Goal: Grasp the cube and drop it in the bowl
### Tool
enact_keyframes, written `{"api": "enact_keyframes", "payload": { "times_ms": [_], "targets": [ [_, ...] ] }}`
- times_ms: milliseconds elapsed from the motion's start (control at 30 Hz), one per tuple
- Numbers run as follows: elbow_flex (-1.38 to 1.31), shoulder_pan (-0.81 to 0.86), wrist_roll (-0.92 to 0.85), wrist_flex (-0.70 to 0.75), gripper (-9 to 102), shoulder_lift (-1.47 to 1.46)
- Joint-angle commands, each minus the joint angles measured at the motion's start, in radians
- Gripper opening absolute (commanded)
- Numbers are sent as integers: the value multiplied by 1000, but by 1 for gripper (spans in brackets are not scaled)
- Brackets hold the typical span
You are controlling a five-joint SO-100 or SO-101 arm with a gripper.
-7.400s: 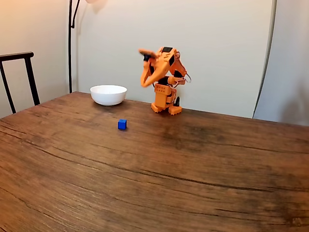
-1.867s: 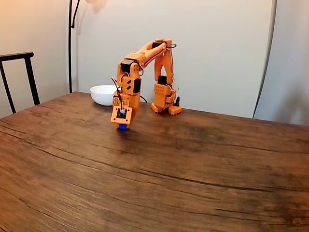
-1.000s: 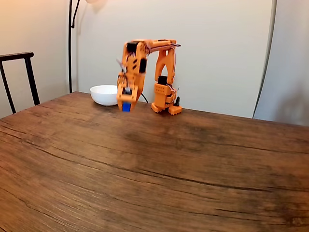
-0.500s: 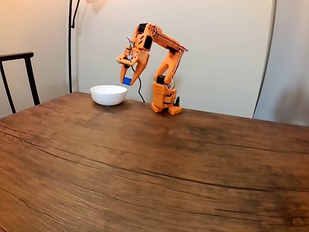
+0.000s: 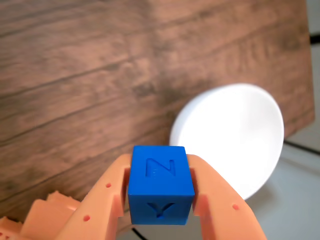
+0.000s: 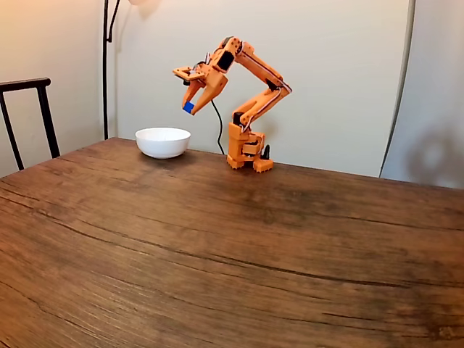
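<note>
Holding the cube [image 5: 161, 184] pinched in my hand [image 6: 189, 104], high above the counter [image 6: 232, 246], beside the bowl [image 6: 162, 142] rim; releasing now risks missing or bouncing out.

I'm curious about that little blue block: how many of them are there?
1. The single blue cube is pinched in the orange tool, held up in the air above and beside the white bowl on the wooden table.

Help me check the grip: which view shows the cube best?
The wrist view: the cube looms large between the gripper's fingers, embossed letters visible. In the fixed view it is a tiny blue speck held high.
</note>
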Motion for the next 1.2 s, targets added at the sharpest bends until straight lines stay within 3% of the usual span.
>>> {"api": "enact_keyframes", "payload": {
  "times_ms": [0, 533, 1167],
  "targets": [
    [-43, 94, 17, -14, 3, 14],
    [-32, 445, 18, -198, 3, 9],
    [405, 578, 2, -729, 4, 9]
  ]
}}
